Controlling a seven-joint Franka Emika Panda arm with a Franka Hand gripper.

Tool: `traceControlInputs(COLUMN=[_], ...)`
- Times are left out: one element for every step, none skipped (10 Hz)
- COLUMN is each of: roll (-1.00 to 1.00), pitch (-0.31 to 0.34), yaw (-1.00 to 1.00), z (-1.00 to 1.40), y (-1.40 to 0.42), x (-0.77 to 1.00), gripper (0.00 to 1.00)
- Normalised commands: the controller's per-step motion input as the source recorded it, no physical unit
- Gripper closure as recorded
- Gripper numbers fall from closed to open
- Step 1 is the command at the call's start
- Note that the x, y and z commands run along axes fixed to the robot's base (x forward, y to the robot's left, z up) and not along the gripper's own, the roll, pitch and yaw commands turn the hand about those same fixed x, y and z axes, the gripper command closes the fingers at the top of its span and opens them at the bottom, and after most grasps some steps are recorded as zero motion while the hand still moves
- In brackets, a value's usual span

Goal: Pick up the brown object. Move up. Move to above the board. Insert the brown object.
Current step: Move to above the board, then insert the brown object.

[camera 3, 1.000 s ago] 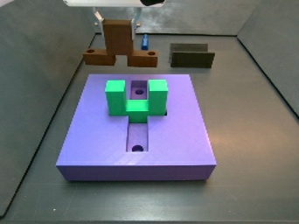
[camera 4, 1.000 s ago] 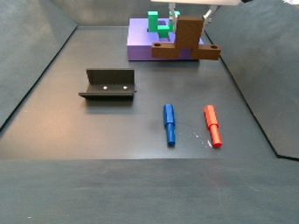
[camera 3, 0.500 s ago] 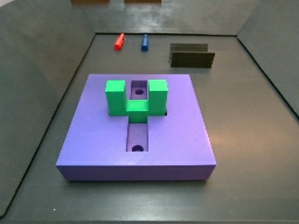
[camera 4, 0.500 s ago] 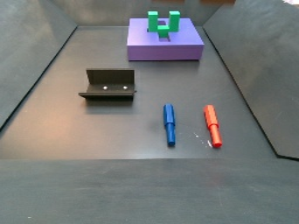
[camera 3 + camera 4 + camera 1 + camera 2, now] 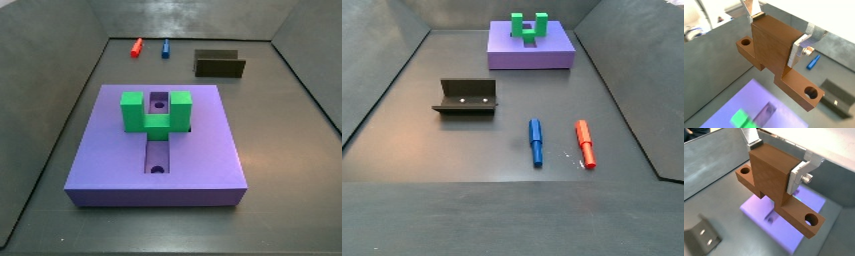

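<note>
The gripper [image 5: 776,35] is shut on the brown object [image 5: 767,52], a T-shaped piece with an upright block and a flat bar with a round hole at each end. Both wrist views show the silver fingers [image 5: 799,175] pressed on the block's two sides, and the gripper [image 5: 776,163] holds the brown object [image 5: 769,180] high in the air. The purple board [image 5: 757,105] with its slot and green bracket [image 5: 743,119] lies far below; the board also shows under the piece in a wrist view [image 5: 811,203]. In both side views the board [image 5: 207,160] [image 5: 529,55] and bracket [image 5: 156,112] [image 5: 529,25] show, but gripper and brown object are out of view.
The dark fixture [image 5: 219,64] [image 5: 466,97] stands on the floor beside the board. A blue pen [image 5: 166,47] [image 5: 536,141] and a red pen [image 5: 136,47] [image 5: 585,143] lie near it. Grey walls enclose the floor.
One second ago the gripper held the brown object low, beyond the board's end. It has since risen with the piece, out of both side views.
</note>
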Motion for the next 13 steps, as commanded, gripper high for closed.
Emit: traceControlInputs(roll=[0.08, 0.08, 0.06, 0.0, -0.03, -0.02, -0.03, 0.0, 0.0, 0.0, -0.02, -0.27, -0.3], pitch=[0.253, 0.165, 0.078, 0.0, 0.0, 0.0, -0.019, -0.037, -0.069, -0.103, -0.14, -0.19, -0.243], yaw=[0.04, 0.03, 0.02, 0.0, -0.02, -0.06, -0.02, -0.17, -0.4, -0.58, -0.73, -0.89, -0.85], z=[0.23, 0.15, 0.07, -0.04, -0.25, -0.31, -0.24, -0.24, -0.1, 0.0, 0.0, 0.0, -0.03], y=[-0.92, -0.58, -0.25, 0.0, -0.05, -0.03, 0.0, 0.0, 0.0, -0.07, -0.1, -0.01, -0.01], x=[0.51, 0.31, 0.14, 0.0, 0.02, 0.03, 0.0, -0.11, -0.26, -0.39, -0.2, 0.0, 0.0], gripper=[1.0, 1.0, 1.0, 1.0, 1.0, 1.0, 1.0, 1.0, 1.0, 1.0, 1.0, 1.0, 1.0])
